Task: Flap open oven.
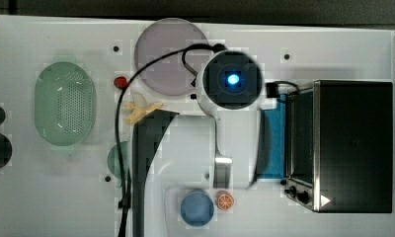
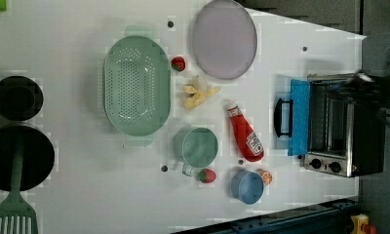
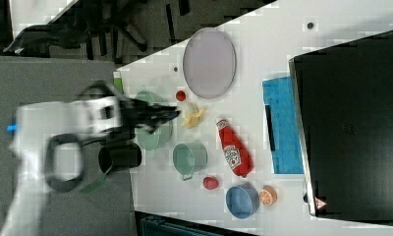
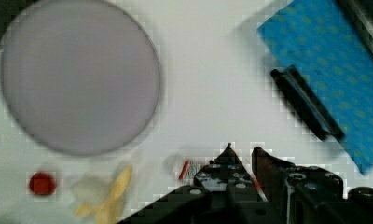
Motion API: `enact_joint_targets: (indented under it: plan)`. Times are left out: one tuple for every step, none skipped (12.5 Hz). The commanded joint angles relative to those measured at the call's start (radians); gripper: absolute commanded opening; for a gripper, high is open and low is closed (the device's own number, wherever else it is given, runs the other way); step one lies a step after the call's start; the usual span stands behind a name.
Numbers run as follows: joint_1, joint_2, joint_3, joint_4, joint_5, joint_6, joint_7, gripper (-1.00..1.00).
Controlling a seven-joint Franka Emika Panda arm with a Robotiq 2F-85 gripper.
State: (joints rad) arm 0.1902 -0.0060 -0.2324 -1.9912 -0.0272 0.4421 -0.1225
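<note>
Oven (image 2: 346, 124) door (image 2: 299, 117) is lying flat already; gripper (image 4: 243, 151) is hanging nearly shut, holding nothing. Swinging high, it's clear of the ketchup bottle (image 2: 244, 132) and handle (image 4: 306, 102).

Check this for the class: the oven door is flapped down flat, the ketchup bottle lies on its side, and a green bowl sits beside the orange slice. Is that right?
One slip: the bowl beside the orange slice is blue, as the left view shows. The oven door is down flat, and the ketchup bottle does lie on its side.
</note>
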Motion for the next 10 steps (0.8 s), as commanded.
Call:
enact_joint_targets:
  plan:
    - [-0.009,-0.063,-0.021,0.130,-0.003,-0.227,0.063,-0.65]
    - [-0.009,-0.078,-0.023,0.177,-0.001,-0.335,0.066,-0.65]
    - [-0.009,-0.087,-0.023,0.211,0.003,-0.429,0.069,-0.65]
    - [-0.009,-0.092,-0.022,0.237,0.003,-0.479,0.070,-0.65]
    - [-0.009,-0.091,-0.025,0.254,0.002,-0.491,0.070,-0.65]
    - [-0.009,-0.091,-0.027,0.266,0.001,-0.468,0.070,-0.65]
    - [-0.010,-0.091,-0.029,0.268,0.001,-0.456,0.070,-0.65]
    - [-0.010,-0.090,-0.029,0.268,0.001,-0.455,0.070,-0.65]
    - [-0.010,-0.089,-0.029,0.267,0.001,-0.455,0.070,-0.65]
    - [-0.010,-0.086,-0.028,0.267,0.001,-0.455,0.070,-0.65]
